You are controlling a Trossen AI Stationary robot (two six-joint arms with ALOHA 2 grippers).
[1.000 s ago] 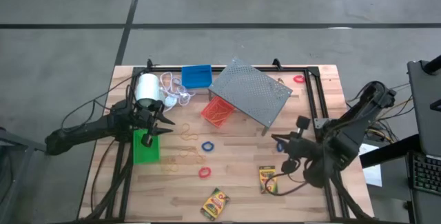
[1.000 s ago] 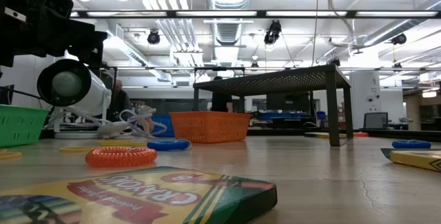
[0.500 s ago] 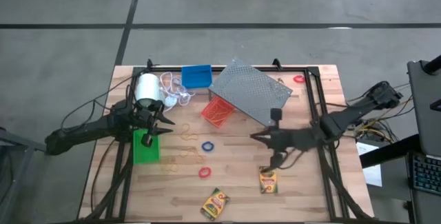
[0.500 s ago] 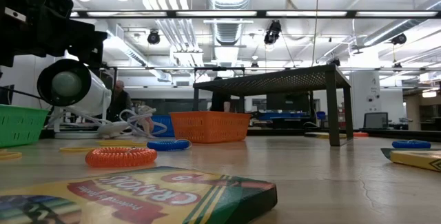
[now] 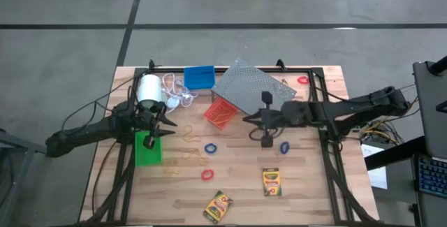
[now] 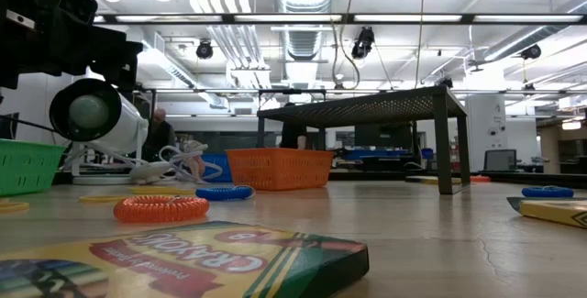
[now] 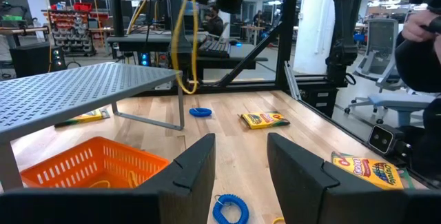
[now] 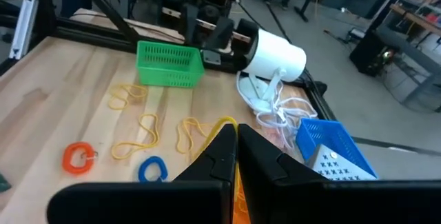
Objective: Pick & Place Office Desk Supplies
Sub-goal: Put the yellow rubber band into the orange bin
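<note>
High view: right gripper (image 5: 253,124), fingers pressed together, hangs just beside the red-orange bin (image 5: 220,112); left gripper (image 5: 165,128), fingers spread, over the green bin (image 5: 147,149). Low view: a crayon box (image 6: 183,259) nearest, orange ring band (image 6: 161,209) behind. Left wrist view: blue ring band (image 7: 229,209) beside the red-orange bin. Right wrist view: green bin beside white desk lamp.

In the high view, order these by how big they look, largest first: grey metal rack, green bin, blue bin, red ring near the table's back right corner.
1. Grey metal rack, clearly largest.
2. Green bin and blue bin: they look about alike, so I won't rank them.
3. Red ring, smallest.
</note>
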